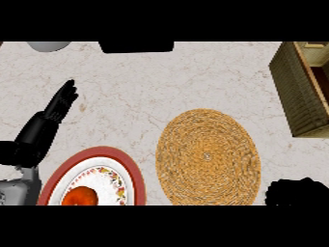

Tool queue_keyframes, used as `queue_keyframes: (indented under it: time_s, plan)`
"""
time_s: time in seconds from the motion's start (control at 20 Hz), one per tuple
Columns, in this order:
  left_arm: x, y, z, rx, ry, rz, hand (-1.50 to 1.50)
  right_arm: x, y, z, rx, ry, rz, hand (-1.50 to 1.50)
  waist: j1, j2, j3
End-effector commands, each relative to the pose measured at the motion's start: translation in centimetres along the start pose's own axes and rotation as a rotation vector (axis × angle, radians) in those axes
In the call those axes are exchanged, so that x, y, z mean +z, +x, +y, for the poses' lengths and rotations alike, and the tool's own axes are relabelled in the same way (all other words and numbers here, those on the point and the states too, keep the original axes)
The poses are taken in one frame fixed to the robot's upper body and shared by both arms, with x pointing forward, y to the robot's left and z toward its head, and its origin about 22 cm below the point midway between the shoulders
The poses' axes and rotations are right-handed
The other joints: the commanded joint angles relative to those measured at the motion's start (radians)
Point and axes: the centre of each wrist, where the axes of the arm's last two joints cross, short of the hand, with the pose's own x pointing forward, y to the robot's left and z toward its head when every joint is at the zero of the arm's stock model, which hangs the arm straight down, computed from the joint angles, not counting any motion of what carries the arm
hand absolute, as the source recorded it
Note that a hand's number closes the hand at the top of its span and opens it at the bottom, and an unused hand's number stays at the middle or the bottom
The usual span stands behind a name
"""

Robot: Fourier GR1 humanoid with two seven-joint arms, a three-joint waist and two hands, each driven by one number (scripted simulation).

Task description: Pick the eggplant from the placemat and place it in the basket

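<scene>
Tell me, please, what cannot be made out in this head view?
Head view:
Eggplant: not seen on the placemat or in the basket; whether the right hand hides it cannot be told.
Right hand: dark shape, cut off by lower edge.
Basket: cut off by the right edge, inside mostly unseen.
Grey object and black object: cut off by the top edge, unidentifiable.
Orange food on the plate: cut off below.

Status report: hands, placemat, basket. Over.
Left hand open, resting left. Right hand low right, grip unclear. Placemat bare, eggplant unseen. Basket path clear.
</scene>
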Motion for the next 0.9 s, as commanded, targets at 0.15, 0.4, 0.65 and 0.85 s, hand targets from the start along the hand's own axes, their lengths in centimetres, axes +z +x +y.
queue_keyframes:
  time_s: [0.15,0.4,0.65,0.85]
  plan:
    - [-0.1,-0.9,-0.4,0.006,0.017,0.000,0.00,4.4,2.0,-2.5,-0.358,-0.228,-0.189,1.50,-0.009,0.003,0.000]
    - [-0.1,0.1,1.0,-0.003,0.018,0.004,0.00,7.0,3.5,-4.4,-0.447,-0.374,-0.286,1.50,-0.022,-0.005,-0.001]
    - [0.3,0.1,0.4,-0.012,0.008,0.008,0.00,8.3,3.1,-5.9,-0.493,-0.430,-0.223,1.50,-0.012,-0.002,-0.004]
    - [0.5,0.2,0.4,-0.005,0.003,0.009,0.00,9.0,1.8,-8.0,-0.457,-0.470,-0.145,1.50,0.002,0.000,-0.003]
